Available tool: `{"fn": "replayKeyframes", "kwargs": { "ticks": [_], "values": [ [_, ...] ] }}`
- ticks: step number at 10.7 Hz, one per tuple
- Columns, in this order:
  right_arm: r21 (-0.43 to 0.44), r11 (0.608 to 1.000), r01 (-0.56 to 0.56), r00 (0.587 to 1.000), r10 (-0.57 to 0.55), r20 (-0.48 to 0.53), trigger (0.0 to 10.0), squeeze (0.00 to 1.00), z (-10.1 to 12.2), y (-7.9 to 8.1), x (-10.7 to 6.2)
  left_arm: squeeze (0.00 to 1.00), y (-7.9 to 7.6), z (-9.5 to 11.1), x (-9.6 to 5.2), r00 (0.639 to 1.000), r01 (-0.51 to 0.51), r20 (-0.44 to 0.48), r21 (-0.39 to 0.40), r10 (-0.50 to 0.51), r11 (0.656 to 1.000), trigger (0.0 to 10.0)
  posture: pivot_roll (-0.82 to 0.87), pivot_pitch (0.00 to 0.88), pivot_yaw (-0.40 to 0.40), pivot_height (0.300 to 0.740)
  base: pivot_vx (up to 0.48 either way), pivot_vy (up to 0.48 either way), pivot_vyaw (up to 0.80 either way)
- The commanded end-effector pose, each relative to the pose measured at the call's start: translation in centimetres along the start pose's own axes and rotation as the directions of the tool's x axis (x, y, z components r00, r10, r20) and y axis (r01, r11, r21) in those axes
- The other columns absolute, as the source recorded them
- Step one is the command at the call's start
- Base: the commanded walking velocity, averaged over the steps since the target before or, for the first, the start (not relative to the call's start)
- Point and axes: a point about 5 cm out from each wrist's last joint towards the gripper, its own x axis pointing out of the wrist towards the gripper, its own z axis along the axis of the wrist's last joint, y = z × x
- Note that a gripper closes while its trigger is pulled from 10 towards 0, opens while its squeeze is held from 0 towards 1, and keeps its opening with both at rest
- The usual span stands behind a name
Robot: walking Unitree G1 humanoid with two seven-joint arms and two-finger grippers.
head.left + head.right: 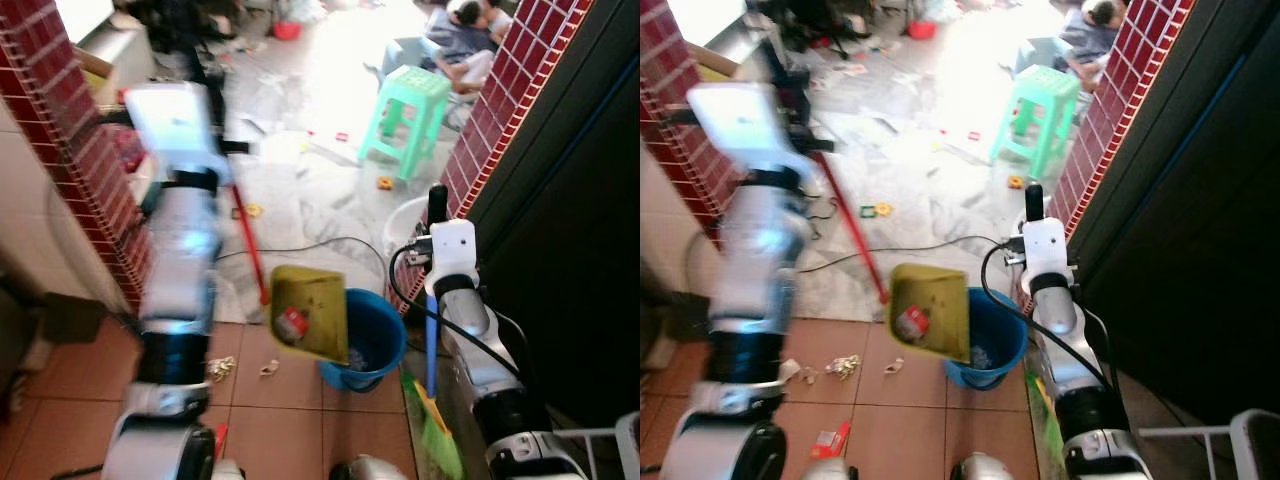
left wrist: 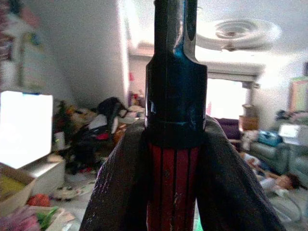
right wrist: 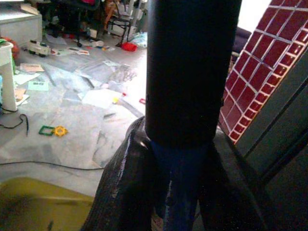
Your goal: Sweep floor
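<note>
Two tools are in your grip at once, and that is where the risk lies. Your left pincer (image 2: 175, 159) is clamped around the red-and-black dustpan handle (image 1: 248, 240), and the yellow dustpan (image 1: 308, 312) hangs tipped over the near rim of the blue bucket (image 1: 372, 335), toward its 9 o'clock side. A crumpled red-and-white wrapper (image 1: 290, 325) sits low in the pan. If you tilt from here without moving the pan's lip further over the bucket, I judge the wrapper could slide past the rim onto the tiled floor (image 1: 290, 420).

Your right pincer (image 3: 178, 192) is closed on the blue broom handle (image 1: 431, 345), with the green bristles (image 1: 438, 430) resting on the floor at the bucket's 4 o'clock. A sudden swing of that arm could knock the bucket.

Scraps of litter (image 1: 222, 368) lie on the tiles at the bucket's 9 o'clock, not yet swept. A black cable (image 1: 300, 246) trails across the marble floor beyond the bucket at 12 o'clock and could catch the broom. The brick pillar (image 1: 500, 140) crowds your right arm. Further off at 12 o'clock stand a green plastic stool (image 1: 410, 115) and small toys, and a person (image 1: 465, 35) lies on the floor beyond them.
</note>
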Motion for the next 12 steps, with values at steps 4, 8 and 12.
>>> {"fn": "replayKeyframes", "kwargs": {
  "ticks": [4, 8, 12],
  "values": [
    [0.003, 0.999, 0.051, 0.998, -0.051, 0.027, 10.0, 0.00, 0.6, -0.9, -0.2, 0.00, -6.2, 1.3, 1.0, 0.961, 0.227, 0.152, 0.031, -0.229, 0.973, 10.0, -0.07, 0.007, -0.030, 0.740, 0.000, 0.000, 0.00],
    [0.005, 0.999, 0.051, 0.998, -0.051, 0.027, 10.0, 0.00, 0.6, -0.9, -0.3, 0.00, -13.4, -0.5, -3.3, 0.649, 0.754, 0.088, 0.052, -0.756, 0.654, 10.0, -0.07, 0.012, -0.032, 0.740, 0.000, 0.000, 0.00],
    [0.001, 0.999, 0.039, 0.999, -0.039, 0.027, 10.0, 0.00, 0.7, -0.7, -0.1, 0.00, -14.9, -0.8, -5.9, 0.366, 0.923, -0.006, 0.125, -0.930, 0.363, 10.0, -0.07, 0.011, -0.041, 0.740, 0.000, 0.000, 0.00]
  ]
}}
